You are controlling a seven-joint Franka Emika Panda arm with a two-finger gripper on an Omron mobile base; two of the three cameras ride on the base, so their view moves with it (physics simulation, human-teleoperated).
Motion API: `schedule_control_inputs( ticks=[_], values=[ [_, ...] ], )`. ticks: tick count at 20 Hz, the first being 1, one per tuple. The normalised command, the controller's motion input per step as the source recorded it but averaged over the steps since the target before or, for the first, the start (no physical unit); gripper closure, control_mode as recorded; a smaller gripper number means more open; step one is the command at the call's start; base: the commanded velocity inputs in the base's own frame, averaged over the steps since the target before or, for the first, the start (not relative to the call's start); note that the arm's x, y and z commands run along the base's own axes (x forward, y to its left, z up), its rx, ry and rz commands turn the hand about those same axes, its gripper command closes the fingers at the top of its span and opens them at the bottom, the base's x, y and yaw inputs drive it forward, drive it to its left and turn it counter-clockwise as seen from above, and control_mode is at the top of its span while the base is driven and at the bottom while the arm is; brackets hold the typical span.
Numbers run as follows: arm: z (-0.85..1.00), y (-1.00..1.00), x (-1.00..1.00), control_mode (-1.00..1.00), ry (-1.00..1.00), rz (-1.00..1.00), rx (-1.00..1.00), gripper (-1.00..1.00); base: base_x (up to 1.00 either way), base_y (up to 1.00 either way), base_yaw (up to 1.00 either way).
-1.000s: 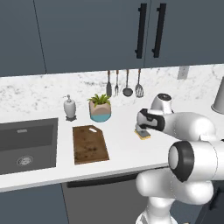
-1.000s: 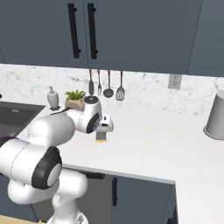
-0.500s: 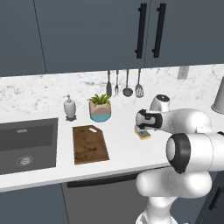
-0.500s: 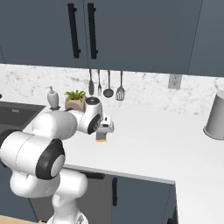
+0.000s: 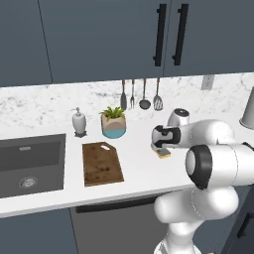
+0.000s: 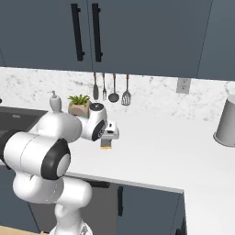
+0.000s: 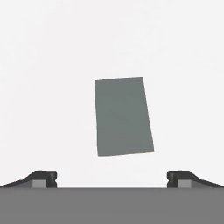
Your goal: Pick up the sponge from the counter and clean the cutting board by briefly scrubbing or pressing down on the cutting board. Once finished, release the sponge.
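Note:
The sponge point(image 5: 164, 154) lies on the white counter point(image 5: 141, 173), right of the dark-brown cutting board point(image 5: 101, 163). It shows as a yellow block point(image 6: 106, 144) under the hand in the right base view. From the hand view I see its grey-green scrub top point(image 7: 124, 116) straight below, slightly rotated. My gripper point(image 5: 161, 148) hangs just over the sponge, pointing down, also seen from the right point(image 6: 109, 137). It is open: the two fingertips point(image 7: 43, 178) stand wide apart, with the sponge centred between them and nothing held.
A sink point(image 5: 30, 166) is sunk into the counter left of the board. Behind the board stand a soap dispenser point(image 5: 78, 121) and a potted plant point(image 5: 114, 124). Utensils point(image 5: 141, 94) hang on the backsplash. A grey canister point(image 6: 227, 121) stands at the far right.
The arm's elbow has swung a little while the hand stayed over the sponge. The sponge and the board have not moved.

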Motion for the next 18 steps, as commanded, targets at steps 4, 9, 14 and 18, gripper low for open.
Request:
schedule_control_inputs(
  ticks=[4, 9, 14, 18],
  values=[
    [-0.14, 0.0, 0.24, -1.0, 0.0, 0.0, 0.0, -1.0, 0.0, 0.0, 0.0],
    [-0.17, 0.0, 0.2, -1.0, 0.0, 0.0, 0.0, -1.0, 0.0, 0.0, 0.0],
    [-0.25, 0.0, 0.12, -1.0, 0.0, 0.0, 0.0, -1.0, 0.0, 0.0, 0.0],
    [-0.29, 0.0, 0.12, -1.0, 0.0, 0.0, 0.0, -1.0, 0.0, 0.0, 0.0]
  ],
)
